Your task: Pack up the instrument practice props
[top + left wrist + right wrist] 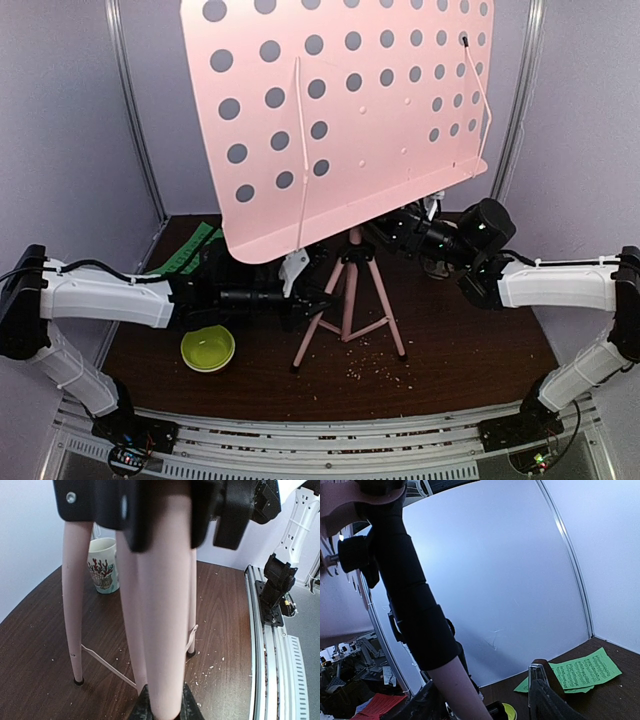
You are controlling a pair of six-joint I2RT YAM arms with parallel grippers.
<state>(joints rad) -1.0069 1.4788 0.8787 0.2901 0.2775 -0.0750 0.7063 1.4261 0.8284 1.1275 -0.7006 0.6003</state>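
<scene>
Pink stand (350,290) upright on table (450,345). Left pincer (165,709) nearly closed, clamped on one stand leg (160,630), finger each side. Right pincer (485,680) parted, straddling stand's pole (452,680) next to black sleeve (415,615); gap at right finger, no grip. Green pages (582,672) flat beyond right pincer. Mug (103,565) past left pincer, behind legs.

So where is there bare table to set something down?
Front right of the table, between the music stand's legs and the right arm, is bare but for crumbs. Left side is crowded: bowl, left gripper, green pages.
</scene>
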